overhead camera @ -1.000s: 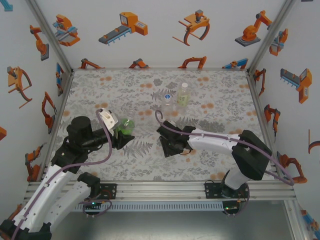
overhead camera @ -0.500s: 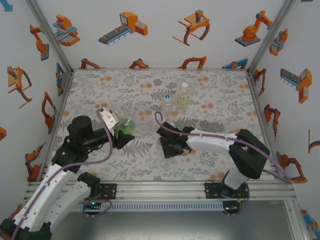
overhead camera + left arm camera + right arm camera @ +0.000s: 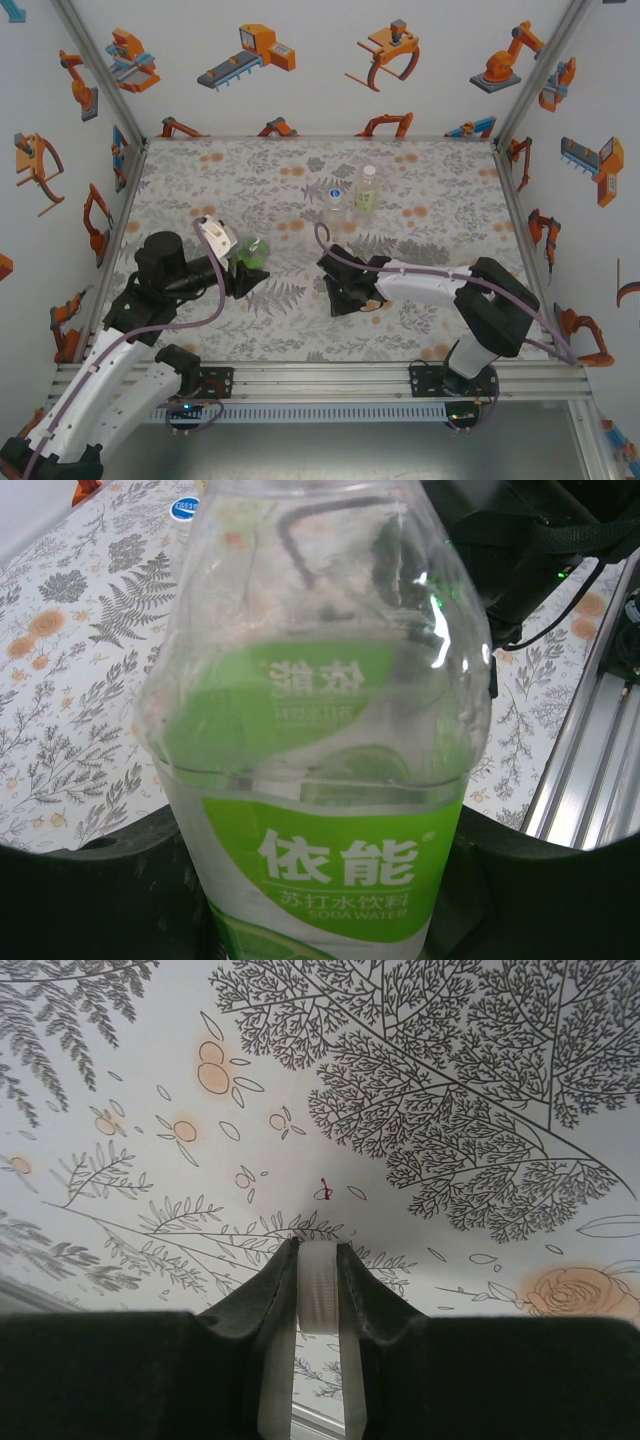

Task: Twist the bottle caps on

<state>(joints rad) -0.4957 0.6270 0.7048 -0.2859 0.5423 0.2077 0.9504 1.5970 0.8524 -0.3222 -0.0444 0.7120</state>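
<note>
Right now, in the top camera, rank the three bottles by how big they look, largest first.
1. pale yellow bottle, standing free at the back.
2. colourless bottle beside it, slightly smaller, though its outline is faint.
Unranked: green bottle, partly covered by the left gripper that holds it.

The table (image 3: 420, 190) wears a pale cloth printed with grey ferns and scattered orange flower spots (image 3: 211, 157). 3 white walls (image 3: 320, 95) around it carry orange-and-grey cartoon robot arms (image 3: 262, 48). 2 aluminium posts (image 3: 100, 70) slant up the back corners. A slotted aluminium rail (image 3: 320, 378) runs along the near edge. A tiny red mark (image 3: 323, 1189) sits on the cloth.
</note>
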